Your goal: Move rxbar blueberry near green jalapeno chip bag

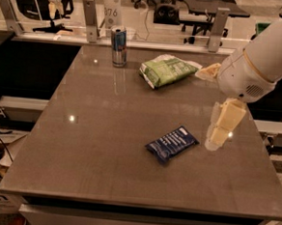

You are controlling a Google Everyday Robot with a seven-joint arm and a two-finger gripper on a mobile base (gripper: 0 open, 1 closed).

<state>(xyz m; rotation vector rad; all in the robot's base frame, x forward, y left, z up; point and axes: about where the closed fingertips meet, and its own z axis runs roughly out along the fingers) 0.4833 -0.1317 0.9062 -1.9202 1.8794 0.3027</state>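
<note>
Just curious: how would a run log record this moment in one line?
gripper: over table, right of snack bar, apart | chip bag: beyond, by can
</note>
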